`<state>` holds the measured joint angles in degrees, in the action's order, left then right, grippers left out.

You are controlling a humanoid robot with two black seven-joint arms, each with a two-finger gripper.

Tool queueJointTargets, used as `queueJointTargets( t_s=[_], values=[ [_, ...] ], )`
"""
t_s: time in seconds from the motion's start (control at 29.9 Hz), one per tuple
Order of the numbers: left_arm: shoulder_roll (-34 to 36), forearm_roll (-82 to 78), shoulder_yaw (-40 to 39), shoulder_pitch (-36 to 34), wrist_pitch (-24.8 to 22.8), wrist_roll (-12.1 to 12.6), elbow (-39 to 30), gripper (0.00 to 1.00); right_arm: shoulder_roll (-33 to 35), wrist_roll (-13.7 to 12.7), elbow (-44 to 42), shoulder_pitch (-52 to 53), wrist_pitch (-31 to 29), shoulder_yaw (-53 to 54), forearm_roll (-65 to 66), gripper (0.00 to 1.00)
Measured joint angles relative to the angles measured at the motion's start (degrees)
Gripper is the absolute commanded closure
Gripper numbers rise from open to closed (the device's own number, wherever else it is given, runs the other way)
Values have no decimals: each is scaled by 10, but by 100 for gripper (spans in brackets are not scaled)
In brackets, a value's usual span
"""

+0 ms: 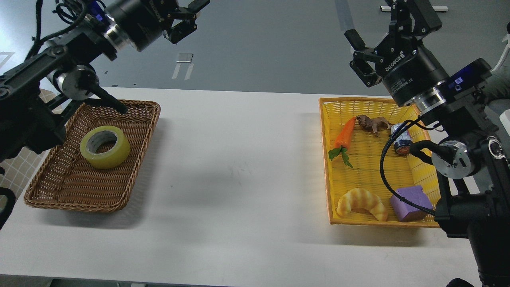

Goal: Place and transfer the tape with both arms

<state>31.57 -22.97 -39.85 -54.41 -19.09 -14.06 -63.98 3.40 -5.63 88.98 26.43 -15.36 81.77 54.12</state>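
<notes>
Tape lying flat in brown wicker basket, ungrasped; left claw and right claw raised clear, both released.

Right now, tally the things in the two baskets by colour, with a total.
Yellow: 2, the tape and the croissant toy
Orange: 1, the carrot
Brown: 1, the animal figure
Purple: 1, the block
Silver: 1, the small can
Total: 6

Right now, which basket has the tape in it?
The brown wicker basket on the left holds the tape, lying flat. The yellow basket on the right holds only toys.
</notes>
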Motion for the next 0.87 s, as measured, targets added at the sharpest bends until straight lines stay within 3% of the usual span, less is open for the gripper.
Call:
queueJointTargets(
  t_s=[0.17,0.27,0.6,0.87],
  values=[
    [-87,9,-148,117,21,17,-42,2,-5,0,-3,7,2,-4,0,0],
    [-126,9,-198,158,21,38,-68,2,-7,0,-5,12,2,-4,0,0],
    [-144,4,-230,218,11,44,-95,2,-26,4,-9,27,0,-5,-3,0],
    [-140,-2,-251,224,10,42,-107,2,-34,6,-27,29,-4,-12,-3,0]
  ],
)
